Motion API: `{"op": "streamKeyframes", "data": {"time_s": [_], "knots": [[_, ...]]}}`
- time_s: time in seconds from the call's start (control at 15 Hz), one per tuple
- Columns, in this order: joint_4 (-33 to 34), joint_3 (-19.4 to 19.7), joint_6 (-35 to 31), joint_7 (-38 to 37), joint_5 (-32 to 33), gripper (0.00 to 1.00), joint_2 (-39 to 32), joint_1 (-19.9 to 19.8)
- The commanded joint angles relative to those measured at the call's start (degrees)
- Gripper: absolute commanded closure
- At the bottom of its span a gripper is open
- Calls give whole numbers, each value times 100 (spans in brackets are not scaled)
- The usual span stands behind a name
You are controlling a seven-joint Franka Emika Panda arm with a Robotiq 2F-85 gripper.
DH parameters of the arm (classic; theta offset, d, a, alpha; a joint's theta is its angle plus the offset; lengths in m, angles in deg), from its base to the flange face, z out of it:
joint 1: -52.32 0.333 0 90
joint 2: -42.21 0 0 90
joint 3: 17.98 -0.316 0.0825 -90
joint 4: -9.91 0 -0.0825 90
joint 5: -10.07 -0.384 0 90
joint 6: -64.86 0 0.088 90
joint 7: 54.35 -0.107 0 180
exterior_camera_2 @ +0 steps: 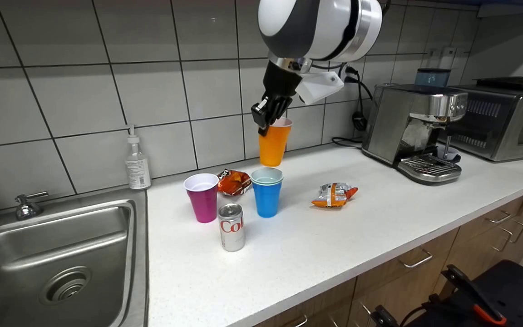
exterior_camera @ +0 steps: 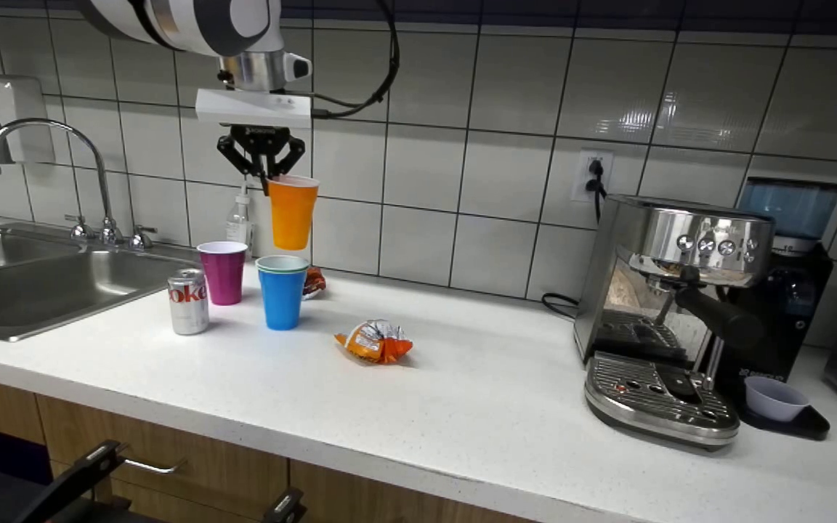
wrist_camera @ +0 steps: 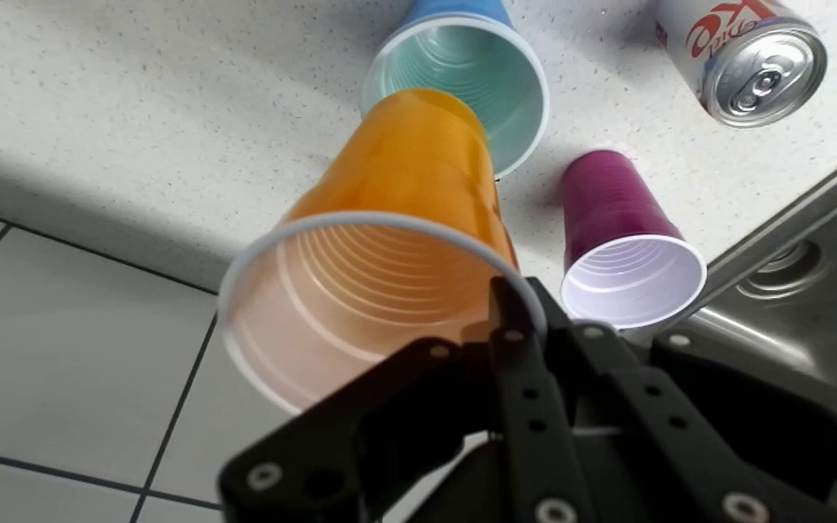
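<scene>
My hand (exterior_camera: 268, 185) is pinched tight over the rim of the orange cup (exterior_camera: 293, 219) — it hangs just beside my hand, above the counter (exterior_camera: 462, 399). Lower than my hand stand a blue cup (exterior_camera: 282, 299) with a green cup (wrist_camera: 455, 62) nested inside, a purple cup (exterior_camera: 224, 276) and a silver can (exterior_camera: 189, 312).

I read red "oke" / "Co" in ext. views on silver can (exterior_camera_2: 232, 232), toward edge of counter (exterior_camera_2: 334, 250) at sink (exterior_camera_2: 139, 272). Black grinder (exterior_camera: 789, 312), nr back edge: lettering blurred.
</scene>
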State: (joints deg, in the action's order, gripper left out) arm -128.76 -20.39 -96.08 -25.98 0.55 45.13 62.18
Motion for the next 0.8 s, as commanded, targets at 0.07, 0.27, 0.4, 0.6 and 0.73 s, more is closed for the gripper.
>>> {"op": "streamKeyframes", "data": {"time_s": [0.07, 0.27, 0.4, 0.6, 0.73], "knots": [[1, 12, 233, 416, -220, 99, 151, 79], [-31, 16, 206, 498, -141, 99, 158, 89], [-41, 11, 178, 518, -121, 99, 140, 93], [-27, 2, 153, 598, -195, 99, 84, 117], [-10, -1, 127, 649, -256, 99, 56, 135]]}}
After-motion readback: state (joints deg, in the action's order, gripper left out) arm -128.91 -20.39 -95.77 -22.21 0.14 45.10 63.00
